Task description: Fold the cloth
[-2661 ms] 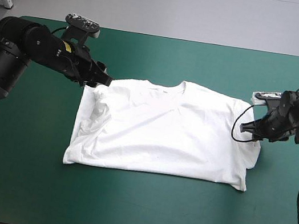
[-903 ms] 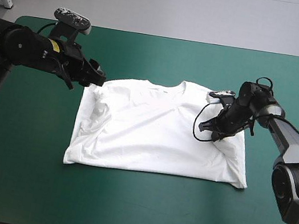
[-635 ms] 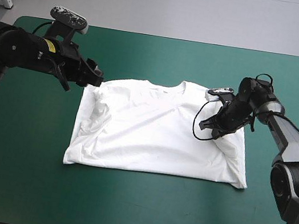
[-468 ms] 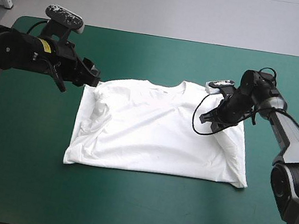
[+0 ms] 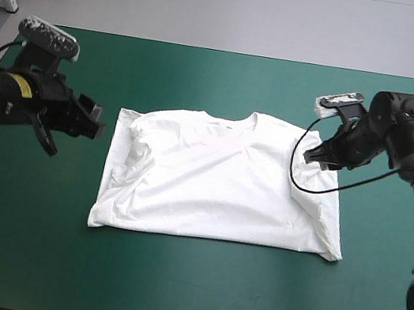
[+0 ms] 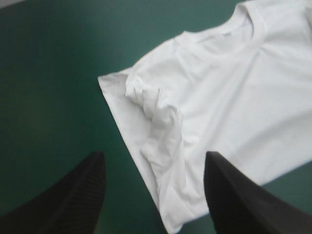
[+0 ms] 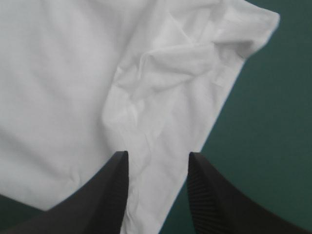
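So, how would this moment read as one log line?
T-shirt: flat, sleeves folded in | left end effector: open, off shirt's left edge | right end effector: open, over right sleeve fold

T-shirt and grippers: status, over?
Left gripper open, left of the T-shirt. Right gripper open above the sleeve on that side, holding nothing. T-shirt flat, both sleeves folded in. Nothing in the way.

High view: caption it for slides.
T-shirt lies flat on the teal-green table, sleeves tucked in; left gripper beside it, right gripper over its edge, both open.
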`<state>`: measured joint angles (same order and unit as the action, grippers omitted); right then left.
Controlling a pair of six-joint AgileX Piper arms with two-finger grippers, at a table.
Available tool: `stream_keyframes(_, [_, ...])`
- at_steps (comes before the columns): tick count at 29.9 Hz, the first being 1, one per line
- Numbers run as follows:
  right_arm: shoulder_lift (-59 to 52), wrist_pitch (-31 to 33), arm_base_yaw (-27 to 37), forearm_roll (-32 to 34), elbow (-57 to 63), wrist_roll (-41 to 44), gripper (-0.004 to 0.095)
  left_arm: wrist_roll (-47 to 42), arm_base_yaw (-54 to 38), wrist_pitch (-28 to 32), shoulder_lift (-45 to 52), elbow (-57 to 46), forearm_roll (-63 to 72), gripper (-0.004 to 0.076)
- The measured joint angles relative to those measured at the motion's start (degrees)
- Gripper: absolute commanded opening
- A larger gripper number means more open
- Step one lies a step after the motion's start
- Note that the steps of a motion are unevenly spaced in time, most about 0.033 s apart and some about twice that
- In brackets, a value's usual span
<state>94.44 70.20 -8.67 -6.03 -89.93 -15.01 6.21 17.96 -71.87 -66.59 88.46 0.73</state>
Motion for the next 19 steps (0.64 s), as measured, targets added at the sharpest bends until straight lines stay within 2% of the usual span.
stream_keyframes(7, [-17.52, 0.38, 1.12, 6.34, 12.43, 2.97, 0.0394, -1.78, 0.0, 0.0, 7.3, -17.47, -3.76, 0.0441])
stream_keyframes(12, [-28.46, 0.57, 1.14, 10.7, 20.86, 7.05, 0.0394, -2.39, 0.0, 0.06, 8.07, -26.66, -4.39, 0.0443])
stream_keyframes(19, [-33.1, 1.56, 1.24, 11.0, 25.52, 9.02, 0.0394, -2.65, 0.0, 5.0, 4.62, -35.89, -4.39, 0.0473])
